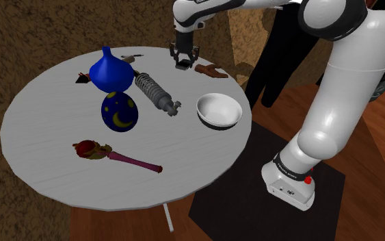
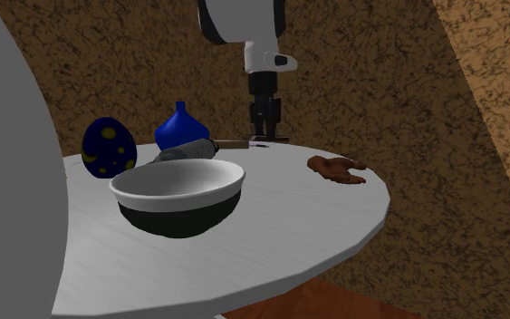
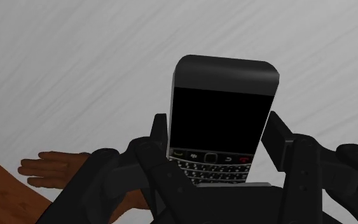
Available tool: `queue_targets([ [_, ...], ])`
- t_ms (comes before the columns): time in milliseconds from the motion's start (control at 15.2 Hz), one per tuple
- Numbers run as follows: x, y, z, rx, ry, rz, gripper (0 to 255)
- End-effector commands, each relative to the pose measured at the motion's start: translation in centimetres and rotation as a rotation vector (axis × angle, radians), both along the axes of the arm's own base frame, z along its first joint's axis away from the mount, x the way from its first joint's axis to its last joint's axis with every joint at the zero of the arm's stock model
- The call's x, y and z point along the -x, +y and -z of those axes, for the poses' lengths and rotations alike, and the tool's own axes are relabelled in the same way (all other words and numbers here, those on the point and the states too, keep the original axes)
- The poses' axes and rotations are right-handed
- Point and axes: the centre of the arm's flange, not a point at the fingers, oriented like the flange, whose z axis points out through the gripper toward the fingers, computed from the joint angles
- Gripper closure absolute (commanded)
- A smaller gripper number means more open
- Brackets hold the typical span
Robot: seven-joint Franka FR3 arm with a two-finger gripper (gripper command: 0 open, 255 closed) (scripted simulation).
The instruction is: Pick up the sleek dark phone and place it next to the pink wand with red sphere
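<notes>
**A:** The hand (image 3: 217, 133) is clamped on the phone (image 3: 225, 89), a black finger pressed to each long side and the keypad end nearest the palm!

**B:** And that's at the far rim of the round white table (image 1: 40, 150) in the shoulder view, low over the top. Touching or clear, I can't tell.

**A:** Around it: a white bowl (image 1: 219, 111) with a dark base toward that view's right, a blue vase (image 1: 111, 72), and a dark-blue egg (image 1: 119, 111) with yellow moons just in front of the vase.

**B:** A grey spring (image 1: 155, 92) lies between egg and bowl. The pink wand (image 1: 119, 155), dark red at its head, lies on the near side, well apart from the phone.

**A:** A small brown piece (image 1: 211, 70) sits just beside the hand.
</notes>
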Motion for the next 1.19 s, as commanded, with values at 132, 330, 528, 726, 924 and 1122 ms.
queue_targets([
  [132, 0.1, 0.2, -2.2, 0.0, 0.0, 0.0, 255],
  [330, 0.1, 0.2, -3.7, 0.0, 0.0, 0.0, 255],
  [528, 1.5, 2.4, -3.9, 0.0, 0.0, 0.0, 255],
  [726, 3.7, 5.7, -3.9, 0.0, 0.0, 0.0, 255],
  [924, 5.8, 9.0, -3.9, 0.0, 0.0, 0.0, 255],
  [1122, 8.0, 12.3, -3.9, 0.0, 0.0, 0.0, 255],
])
